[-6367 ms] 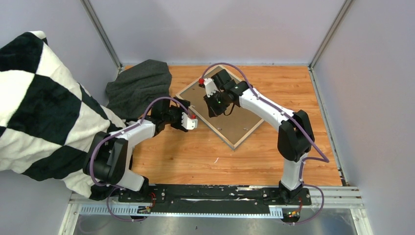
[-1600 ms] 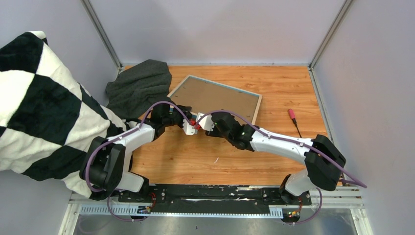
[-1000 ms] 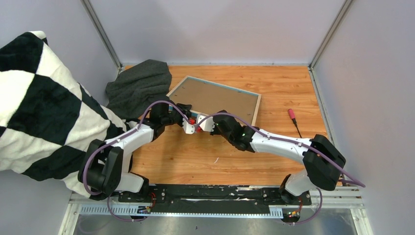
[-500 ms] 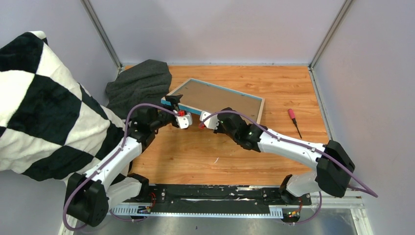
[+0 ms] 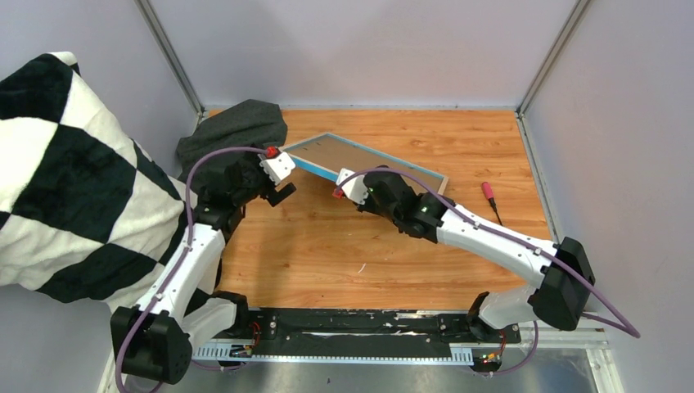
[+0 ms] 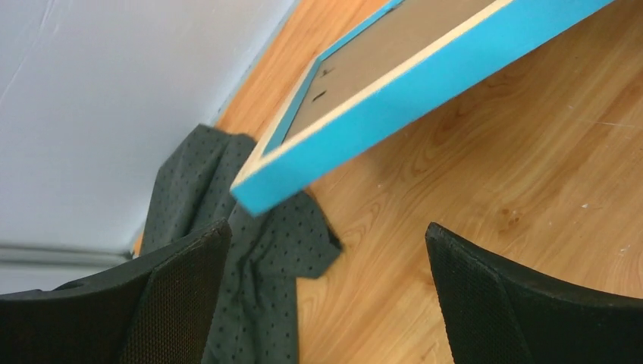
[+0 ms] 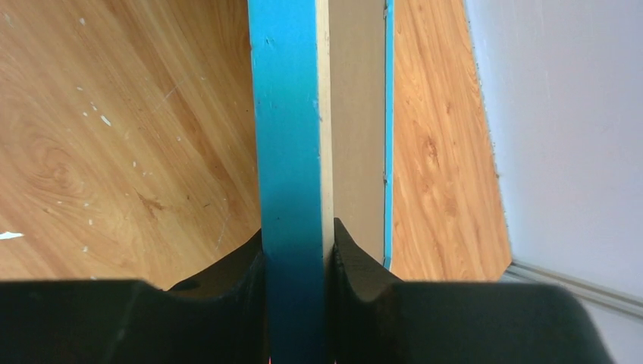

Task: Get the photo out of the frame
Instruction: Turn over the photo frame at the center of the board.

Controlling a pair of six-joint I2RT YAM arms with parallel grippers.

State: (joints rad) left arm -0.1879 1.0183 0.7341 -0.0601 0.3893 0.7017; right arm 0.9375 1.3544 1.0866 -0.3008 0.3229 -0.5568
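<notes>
The frame (image 5: 364,161) hangs tilted over the table with its brown back facing up and its bright blue rim showing along the near side. My right gripper (image 5: 347,185) is shut on that near rim. In the right wrist view the blue and pale wood edge of the frame (image 7: 288,136) runs between the two black fingers (image 7: 227,273). My left gripper (image 5: 281,182) stands open just left of the frame's left corner, touching nothing. Its wrist view shows the frame (image 6: 425,91) above and beyond its wide-apart fingers (image 6: 182,303). The photo is hidden.
A dark grey cloth (image 5: 233,139) lies at the back left and shows under the left fingers as the cloth (image 6: 227,250). A black and white checked cushion (image 5: 74,180) fills the left side. A red-handled screwdriver (image 5: 491,201) lies at the right. Grey walls close the table in.
My left gripper rose and drew back to the left. The right gripper lifted the frame's near edge, so the frame tilts more steeply.
</notes>
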